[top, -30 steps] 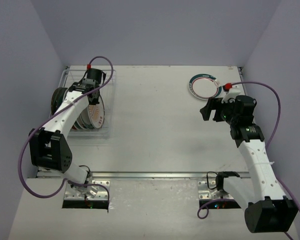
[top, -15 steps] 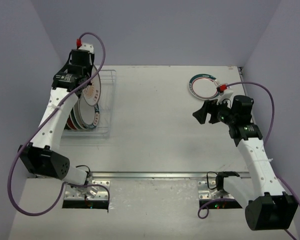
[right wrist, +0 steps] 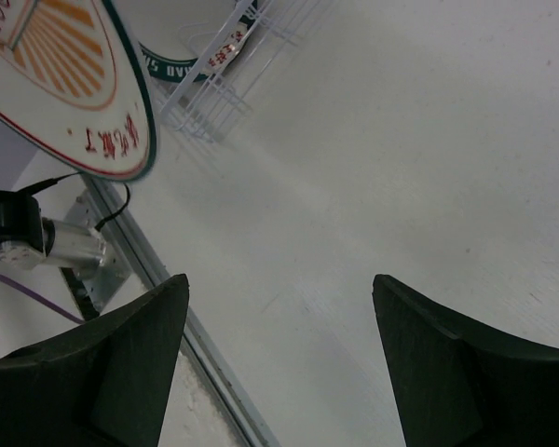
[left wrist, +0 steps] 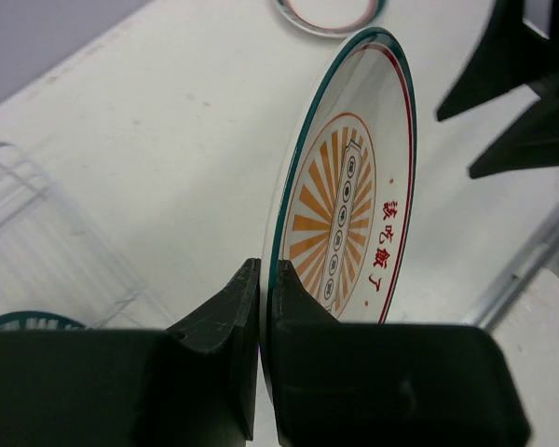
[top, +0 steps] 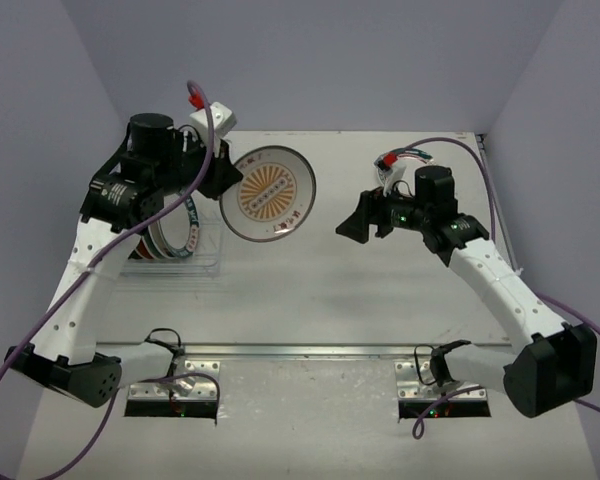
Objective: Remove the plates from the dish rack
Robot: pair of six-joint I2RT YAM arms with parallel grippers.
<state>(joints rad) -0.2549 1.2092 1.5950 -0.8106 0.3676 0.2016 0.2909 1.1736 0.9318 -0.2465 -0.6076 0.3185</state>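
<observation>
My left gripper (top: 227, 181) (left wrist: 265, 275) is shut on the rim of the small white plate with the orange sunburst (top: 271, 193) (left wrist: 354, 186) (right wrist: 65, 84), holding it tilted in the air above the table's middle. The dish rack (top: 210, 258) (left wrist: 37, 233) (right wrist: 233, 74) stands at the left with plates (top: 175, 236) upright in it, one with a dark green rim (right wrist: 177, 65). My right gripper (top: 358, 226) (right wrist: 279, 289) is open and empty, just right of the held plate. A red-and-teal-rimmed plate (left wrist: 326, 14) lies flat at the back right.
Metal rail (top: 310, 350) runs along the table's near edge by the arm bases. Purple cables (top: 0, 400) loop off both arms. Walls close the table on the left, back and right.
The left arm has lifted the sunburst plate out of the rack and swung it right, over the table's middle. The right arm has moved left, away from the back-right plate, toward the held plate.
</observation>
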